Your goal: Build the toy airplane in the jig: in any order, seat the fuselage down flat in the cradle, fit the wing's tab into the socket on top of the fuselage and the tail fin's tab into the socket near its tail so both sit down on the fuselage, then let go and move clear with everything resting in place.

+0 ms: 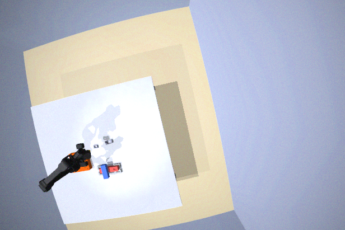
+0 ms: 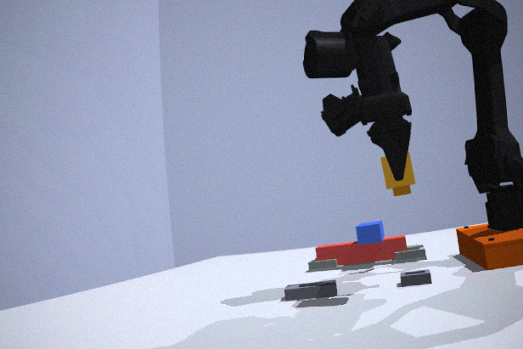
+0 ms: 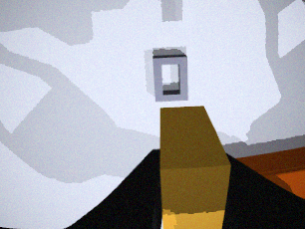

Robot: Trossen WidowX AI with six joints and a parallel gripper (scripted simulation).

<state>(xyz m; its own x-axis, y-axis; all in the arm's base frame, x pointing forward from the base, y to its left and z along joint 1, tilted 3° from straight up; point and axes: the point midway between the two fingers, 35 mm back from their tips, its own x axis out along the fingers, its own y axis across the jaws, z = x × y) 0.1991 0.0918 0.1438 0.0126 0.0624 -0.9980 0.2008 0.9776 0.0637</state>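
Gripper (image 2: 399,175) (image 3: 183,157) grips one yellow fin (image 2: 388,174) (image 3: 191,139); two dark holders (image 2: 312,291) (image 1: 109,141) below.

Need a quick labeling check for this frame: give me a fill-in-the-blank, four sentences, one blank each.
The fingers hold the ____ part.
The blue block sits on top of the ____ body.
The arm's base is ____.
The yellow part's tab points ____.

Missing words: yellow; red; orange; down

Table (image 1: 134,106) (image 2: 238,322) (image 3: 115,105): was white, shadowed.
On table: orange base (image 1: 89,164) (image 2: 501,250) (image 3: 294,181), gray cradle (image 1: 121,167) (image 2: 323,265), two dark holders (image 1: 109,141) (image 2: 311,291) stood apart.
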